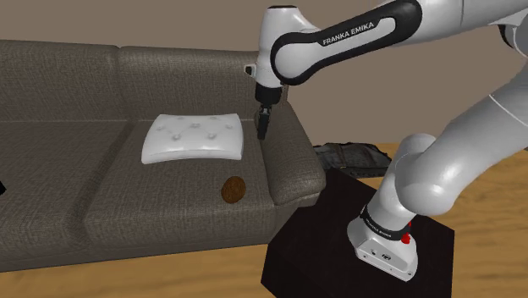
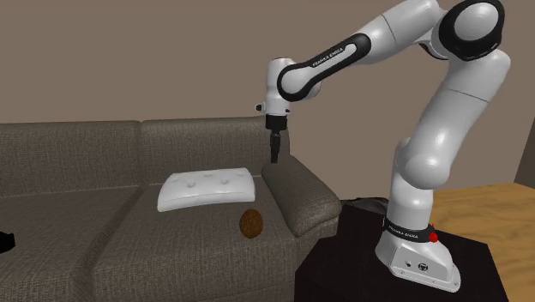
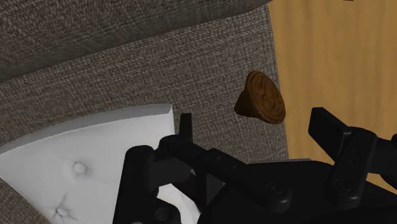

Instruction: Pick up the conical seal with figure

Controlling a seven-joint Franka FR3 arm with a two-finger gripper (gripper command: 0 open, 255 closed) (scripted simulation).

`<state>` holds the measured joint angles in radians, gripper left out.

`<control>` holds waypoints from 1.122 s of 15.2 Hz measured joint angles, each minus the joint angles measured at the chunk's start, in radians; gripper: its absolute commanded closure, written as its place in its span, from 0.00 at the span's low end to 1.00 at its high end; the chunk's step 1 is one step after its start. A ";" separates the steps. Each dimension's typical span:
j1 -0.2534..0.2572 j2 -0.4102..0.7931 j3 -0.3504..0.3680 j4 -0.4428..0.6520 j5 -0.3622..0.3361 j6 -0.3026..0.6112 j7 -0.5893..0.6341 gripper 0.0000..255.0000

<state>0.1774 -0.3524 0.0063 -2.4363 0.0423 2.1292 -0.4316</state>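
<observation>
shoulder view: a grey-brown sofa (image 1: 101, 195) runs across the frame. a white cushion (image 1: 195, 138) lies on its seat near the armrest (image 1: 292, 157). the brown cone-shaped seal (image 1: 233, 189) rests on the seat in front of the cushion, just beside the armrest and near the seat's front edge. the white arm (image 1: 440, 161) rises from the black stand (image 1: 313, 245), and its black gripper (image 1: 263, 127) points down over the cushion's corner, well above the seal. a dark bundle (image 1: 351, 157) lies on the wooden floor (image 1: 499, 169) beyond the stand.

second exterior view: the gripper (image 2: 275, 153) hangs above the spot where the cushion meets the armrest. the seal (image 2: 250, 223) sits lower, on the seat beside the armrest, apart from the cushion.

wrist view: the two black fingers (image 3: 186, 127) stand apart with nothing between them. the seal (image 3: 261, 97) lies tipped on the sofa fabric beyond the fingertips, roughly in line with the gap, its broad round face showing. it touches neither finger.
</observation>
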 measured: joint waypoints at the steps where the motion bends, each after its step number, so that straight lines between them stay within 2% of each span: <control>1: 0.012 0.037 0.006 0.005 0.005 0.027 -0.015 0.00; 11: 0.095 0.344 0.053 0.051 0.046 0.230 -0.198 0.00; 13: 0.106 0.413 0.064 0.078 0.049 0.260 -0.230 0.00; 17: 0.113 0.475 0.071 0.078 0.051 0.317 -0.244 0.00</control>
<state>0.2901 0.1227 0.0776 -2.3582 0.0929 2.4467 -0.6757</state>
